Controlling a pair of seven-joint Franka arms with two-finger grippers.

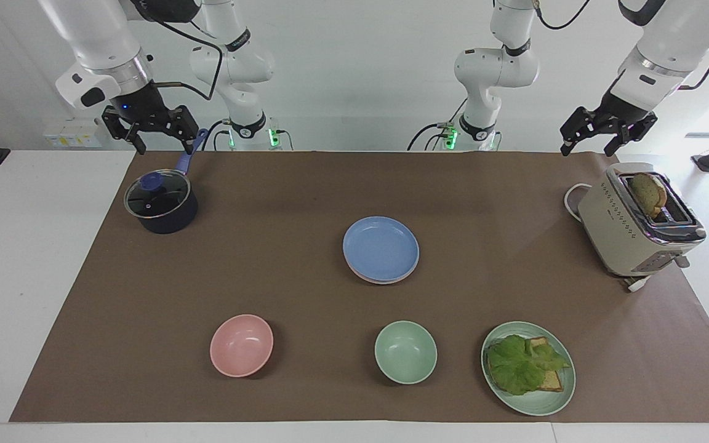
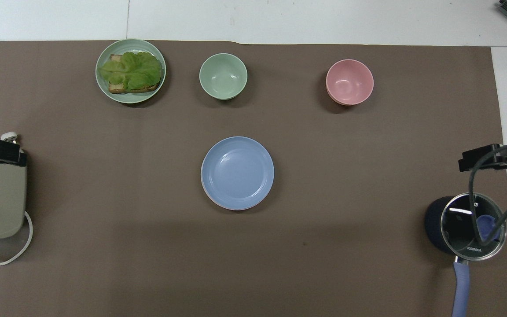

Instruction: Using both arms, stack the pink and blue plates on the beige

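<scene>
— Dead centre of the desk point(image 1: 268, 258) on the facing camera I read the blue plate point(image 1: 381, 248) on top of a stack, with the pink plate point(image 1: 385, 282) showing only as a thin rim at its 6 o'clock. I can't make out the beige plate under them.

— And the claws?

— Both are released and carry nothing. The right claw point(image 1: 148, 130) hangs clear of the pot point(image 1: 161, 203) handle, at 10 o'clock from the stack. The left claw point(image 1: 607, 134) hangs above the desk edge by the toaster point(image 1: 628, 231), at 2 o'clock from the stack.

— What worries you?

— If I drop the right claw straight down, I think it lands on the mat beside the pot, clear of that handle. Going back for a rim, I'd expect the nested plates to lift together or slide.

— Overhead?

— Blue covers nearly everything, with a pink sliver at its 7 o'clock, so the stack sits a touch off-centre. I judge that a sideways nudge would shift it further. The right arm's cable point(image 2: 473, 207) loops across the pot lid and could snag the knob on a fast swing. The pink bowl point(image 2: 349, 82) sits at 1 o'clock from the stack, and it would be easy for me to mistake it for the plate.
</scene>
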